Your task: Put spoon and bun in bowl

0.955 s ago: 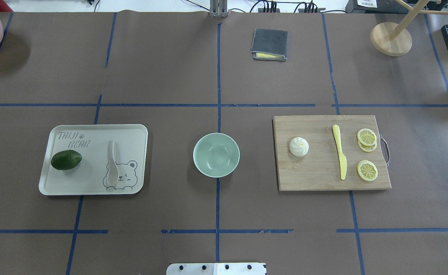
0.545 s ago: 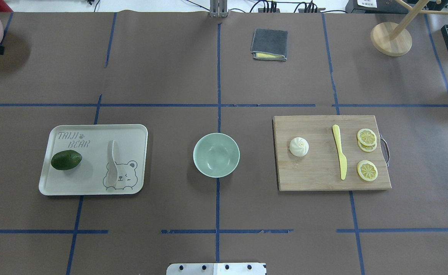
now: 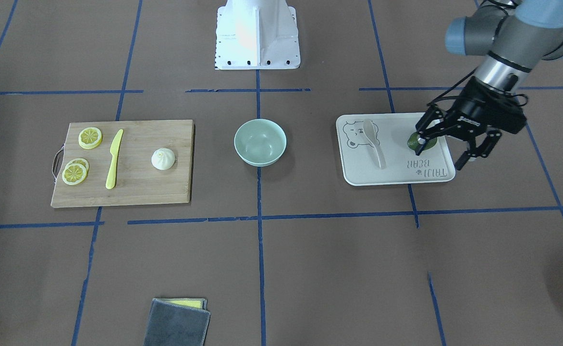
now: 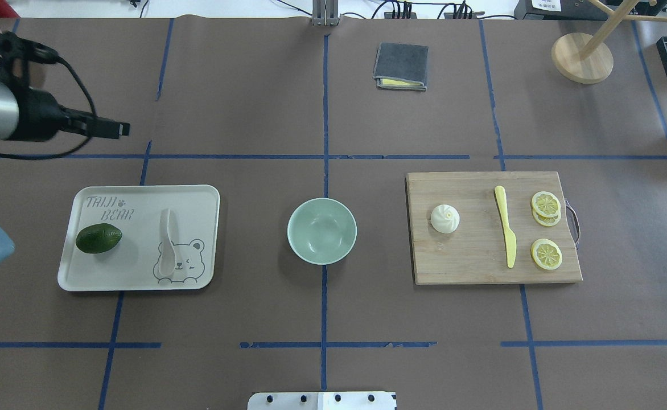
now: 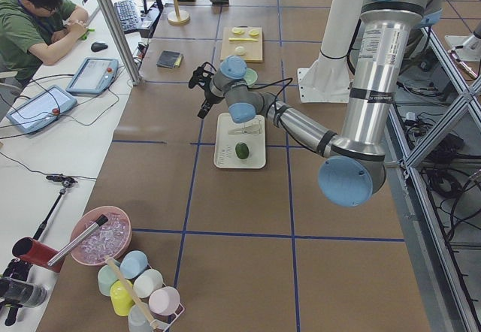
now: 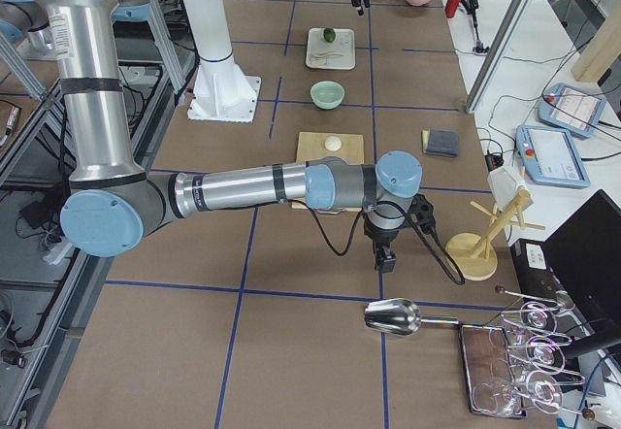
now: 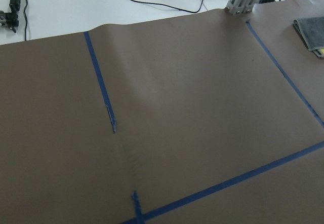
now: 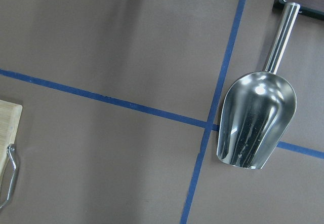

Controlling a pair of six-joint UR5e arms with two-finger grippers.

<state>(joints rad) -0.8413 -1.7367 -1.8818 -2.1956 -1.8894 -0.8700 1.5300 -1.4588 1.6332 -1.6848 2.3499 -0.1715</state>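
Spoon and bun lie outside the bowl.
Left gripper hangs fingers spread, spoon apart from them on its tray; right gripper fingers' state cannot be told, bun well away.

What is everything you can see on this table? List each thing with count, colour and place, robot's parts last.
bowl: one, mint green, table centre
tray: one, cream, robot's left of bowl
spoon: one, off-white, on tray
lime: one, dark green, on tray
cutting board: one, wooden, robot's right of bowl
bun: one, white, on cutting board
knife: one, yellow, on cutting board
lemon slices: three, yellow, on cutting board
cloth: one, grey, far side of table
wooden stand: one, pale wood, far right corner
scoop: one, silver, right table end
left gripper: one, black, open, raised near tray
right gripper: one, black, near scoop, state unclear
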